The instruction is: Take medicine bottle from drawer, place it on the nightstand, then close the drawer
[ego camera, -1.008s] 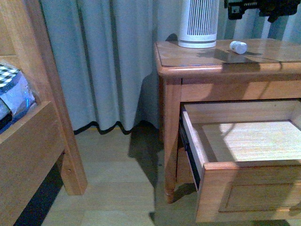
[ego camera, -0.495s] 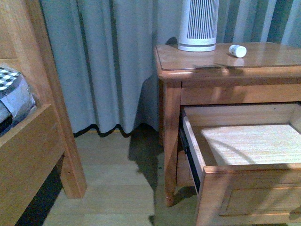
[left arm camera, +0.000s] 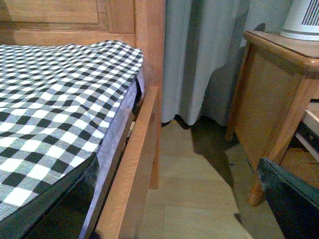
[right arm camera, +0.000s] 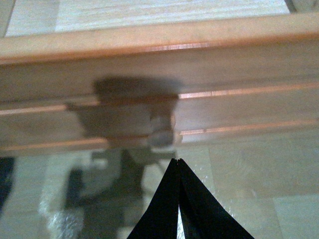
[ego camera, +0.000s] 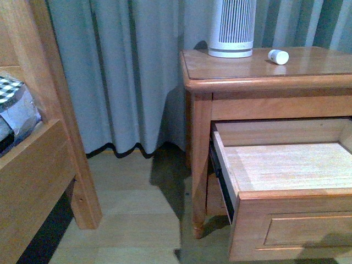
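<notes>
From my remote station, the front view shows neither arm. Nearest the camera, the drawer (ego camera: 286,181) stands pulled well out of the nightstand (ego camera: 201,143), its pale wood floor bare and its recessed-panel front facing me. Through the right wrist view I look down on that drawer front (right arm camera: 159,79); the round wooden knob (right arm camera: 162,130) projects from it, somewhat blurred. The right gripper (right arm camera: 178,164) sits just short of the knob, its two dark fingers (right arm camera: 162,209) pressed together at the tips with nothing between them.

In the left wrist view, the two dark fingers of the left gripper (left arm camera: 294,199) show, one at each lower side, wide apart. That view also shows a checked bedspread (left arm camera: 55,109) lying over the bed frame (left arm camera: 134,164), with the wood floor (left arm camera: 199,199) between the bed and the nightstand.

Further back in the front view, the medicine bottle (ego camera: 278,56) lies on its side on the glossy nightstand top, near the rear. A ribbed white-grey cylinder (ego camera: 231,27) stands upright near it, toward the left. A grey curtain (ego camera: 121,71) hangs behind everything.
</notes>
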Robot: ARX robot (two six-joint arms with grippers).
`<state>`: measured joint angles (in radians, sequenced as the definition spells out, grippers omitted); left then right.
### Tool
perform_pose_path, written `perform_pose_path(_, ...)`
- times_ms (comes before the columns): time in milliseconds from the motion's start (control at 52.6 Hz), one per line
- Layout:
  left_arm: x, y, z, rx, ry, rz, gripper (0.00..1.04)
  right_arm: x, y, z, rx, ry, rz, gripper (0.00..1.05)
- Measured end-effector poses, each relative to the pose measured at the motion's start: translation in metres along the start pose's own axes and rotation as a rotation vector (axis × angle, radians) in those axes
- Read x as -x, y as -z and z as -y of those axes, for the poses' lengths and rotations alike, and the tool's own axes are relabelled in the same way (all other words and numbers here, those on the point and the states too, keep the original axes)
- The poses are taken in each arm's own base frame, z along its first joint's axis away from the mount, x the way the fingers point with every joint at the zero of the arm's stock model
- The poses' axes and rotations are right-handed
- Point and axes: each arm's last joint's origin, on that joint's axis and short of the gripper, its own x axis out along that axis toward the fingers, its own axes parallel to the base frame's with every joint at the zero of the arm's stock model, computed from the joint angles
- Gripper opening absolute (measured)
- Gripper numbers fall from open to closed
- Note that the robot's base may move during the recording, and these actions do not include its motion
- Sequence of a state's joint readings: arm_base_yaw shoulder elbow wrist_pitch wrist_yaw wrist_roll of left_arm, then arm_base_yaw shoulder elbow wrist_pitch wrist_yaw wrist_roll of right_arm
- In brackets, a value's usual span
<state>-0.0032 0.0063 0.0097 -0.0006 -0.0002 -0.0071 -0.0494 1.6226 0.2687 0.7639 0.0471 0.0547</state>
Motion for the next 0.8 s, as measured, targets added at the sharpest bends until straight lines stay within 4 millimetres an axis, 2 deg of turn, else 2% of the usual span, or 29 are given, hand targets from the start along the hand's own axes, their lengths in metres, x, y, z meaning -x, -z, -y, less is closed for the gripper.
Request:
perform_pose_path(19, 0.0, 0.0, 0.0, 0.0, 0.0, 0.0, 0.98, -0.002, 0.0, 0.0, 0.002, 0.002, 0.002, 0.03)
perform_pose_path(152, 0.0, 0.0, 0.0, 0.0, 0.0, 0.0, 0.98, -0.05, -0.003, -0.001, 0.051, 0.042, -0.001, 0.03)
perform_pose_path(247, 0.0, 0.0, 0.0, 0.0, 0.0, 0.0, 0.98, -0.099, -0.012, -0.003, 0.103, 0.084, -0.022, 0.03)
perform_pose_path(285, 0.0, 0.0, 0.0, 0.0, 0.0, 0.0, 0.98, -0.118, -0.021, -0.004, 0.116, 0.087, -0.012, 0.03)
perform_pose_path(323, 0.0, 0.0, 0.0, 0.0, 0.0, 0.0, 0.98, -0.126, -0.027, -0.006, 0.123, 0.089, -0.001, 0.03)
perform_pose_path(418, 0.0, 0.0, 0.0, 0.0, 0.001, 0.0, 0.98, -0.165, -0.061, -0.012, 0.144, 0.099, 0.07, 0.03)
perform_pose_path(647, 0.0, 0.0, 0.0, 0.0, 0.0, 0.0, 0.98, -0.195, -0.1, -0.019, 0.163, 0.103, 0.163, 0.03)
perform_pose_path(799, 0.0, 0.0, 0.0, 0.0, 0.0, 0.0, 0.98, -0.205, -0.114, -0.019, 0.161, 0.103, 0.203, 0.03)
